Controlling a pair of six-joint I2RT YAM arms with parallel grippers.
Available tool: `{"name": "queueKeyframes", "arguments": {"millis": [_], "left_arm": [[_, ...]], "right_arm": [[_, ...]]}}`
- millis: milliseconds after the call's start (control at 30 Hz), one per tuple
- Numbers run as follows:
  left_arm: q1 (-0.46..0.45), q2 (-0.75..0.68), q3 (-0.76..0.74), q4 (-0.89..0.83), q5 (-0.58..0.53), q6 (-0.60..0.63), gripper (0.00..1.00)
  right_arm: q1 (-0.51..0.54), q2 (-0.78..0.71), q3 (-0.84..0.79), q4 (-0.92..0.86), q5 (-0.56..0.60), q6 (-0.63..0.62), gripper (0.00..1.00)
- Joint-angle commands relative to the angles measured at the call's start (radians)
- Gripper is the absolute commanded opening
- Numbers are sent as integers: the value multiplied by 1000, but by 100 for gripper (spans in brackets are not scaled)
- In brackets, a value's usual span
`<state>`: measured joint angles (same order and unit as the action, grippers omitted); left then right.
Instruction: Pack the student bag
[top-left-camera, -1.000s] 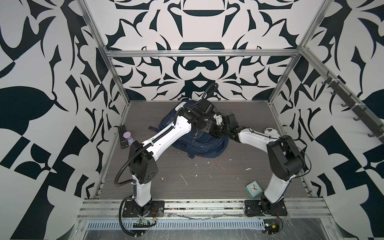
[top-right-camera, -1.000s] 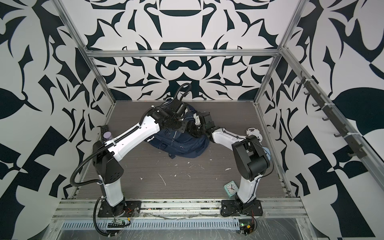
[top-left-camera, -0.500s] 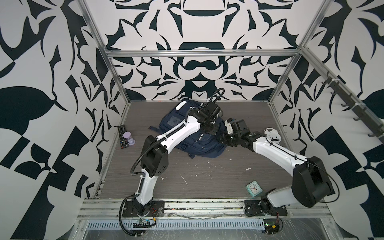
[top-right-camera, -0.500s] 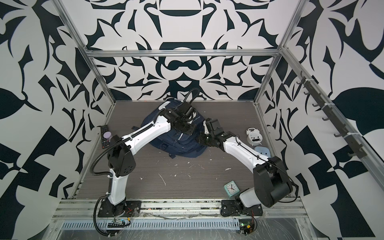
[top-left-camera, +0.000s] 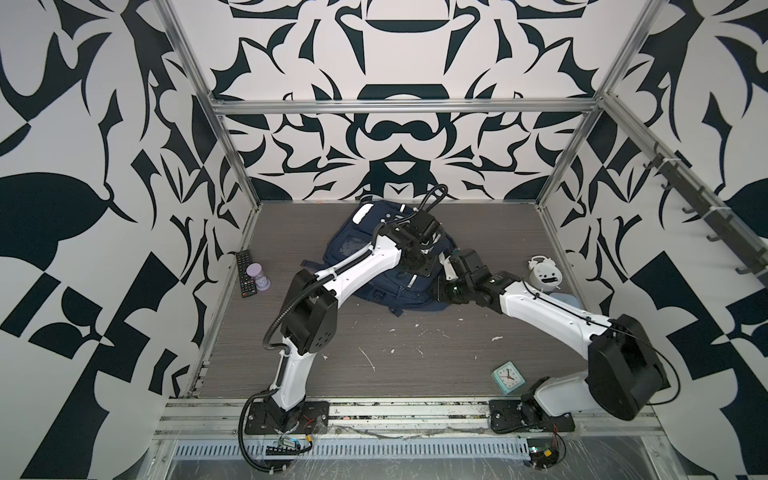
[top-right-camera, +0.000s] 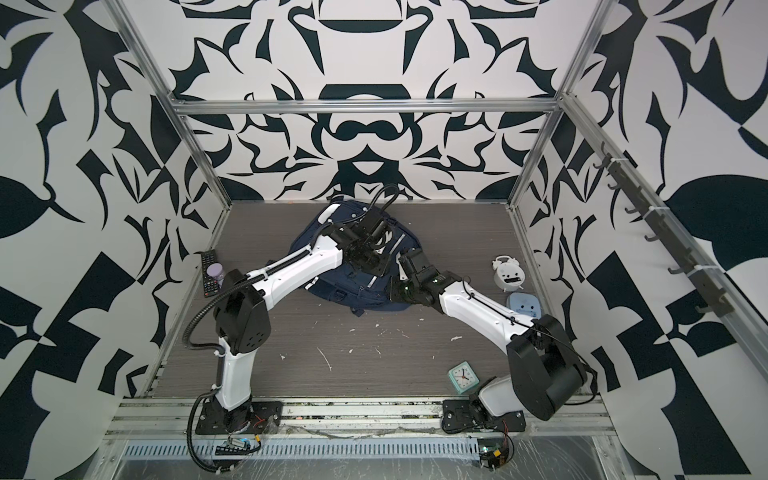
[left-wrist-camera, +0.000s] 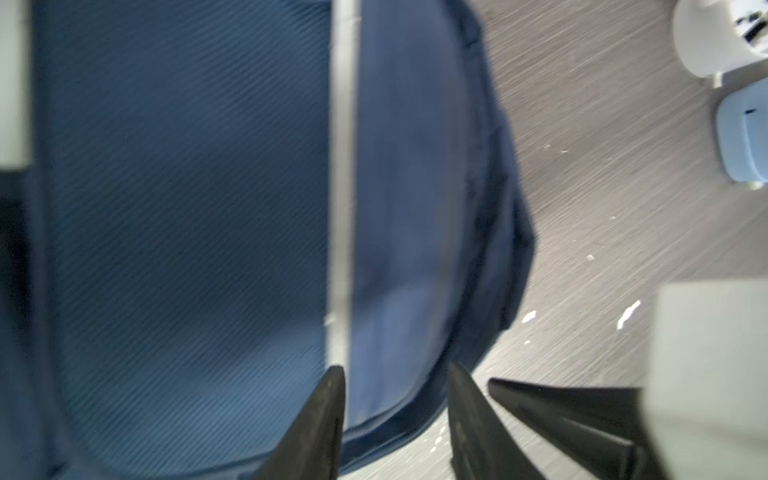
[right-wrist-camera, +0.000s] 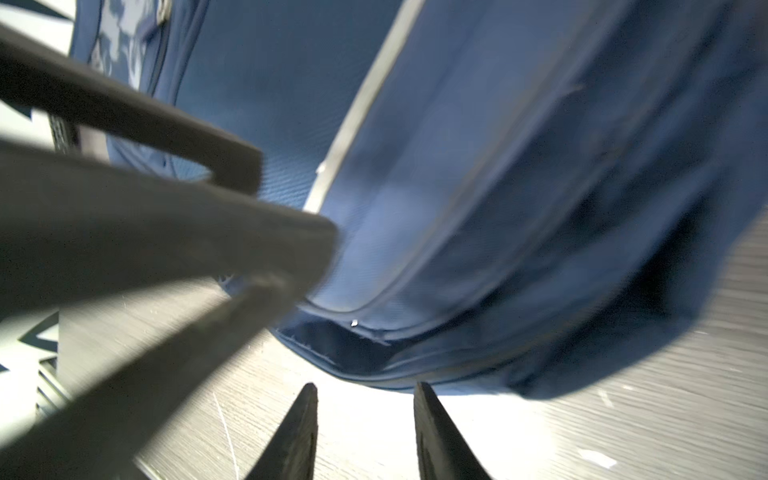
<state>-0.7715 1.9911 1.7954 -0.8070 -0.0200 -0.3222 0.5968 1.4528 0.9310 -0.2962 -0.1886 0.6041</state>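
1. The student bag (top-left-camera: 353, 232) lies flat on the table, near the middle of the back edge. Its long axis runs from the back edge toward the front and slants toward the right edge. The end with the white patch is at the back.
2. The left gripper (left-wrist-camera: 397, 415) hangs over the bag's front-right part. Its jaws are apart with nothing between them. A pale strip (left-wrist-camera: 343, 166) on the fabric runs just beside one fingertip, and the bag's rounded edge lies below.
3. The right gripper (right-wrist-camera: 365, 432) reaches in from the right-edge side. Its jaws are also apart and empty, over bare table. The bag's seamed edge lies just ahead of its fingertips and runs across them.
4. The bag looks shut, so we judge the step in hand to be getting it open. The left gripper is the nearer one, already above the fabric. The right gripper needs to go forward to meet the edge. The wrist views are too blurred for us to find a zip pull.
5. A white alarm clock (top-left-camera: 544, 274) near the right edge, a small teal clock (top-left-camera: 508, 376) near the front edge and a remote (top-left-camera: 245, 274) at the left edge all lie apart from the bag.
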Motion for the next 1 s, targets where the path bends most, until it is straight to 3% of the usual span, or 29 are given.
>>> {"name": "queueKeyframes", "arguments": {"millis": [0,333,533,767,967], "left_arm": [[80,-124,-107,49,-13,-19,44],[187,-188,-278,125,47,-62,44],[225,-155,-298,151,80,-64,44],[233,-97,-293,190,190,-71,41],[232,-60,-282,192,201,-77,37]], "right_arm": [[48,44,67,45,37,13,40],[173,222,237,26,97,23,37],[195,295,281,19,113,40,38],[195,309,284,8,145,37,37],[195,335,292,19,154,43,36]]}}
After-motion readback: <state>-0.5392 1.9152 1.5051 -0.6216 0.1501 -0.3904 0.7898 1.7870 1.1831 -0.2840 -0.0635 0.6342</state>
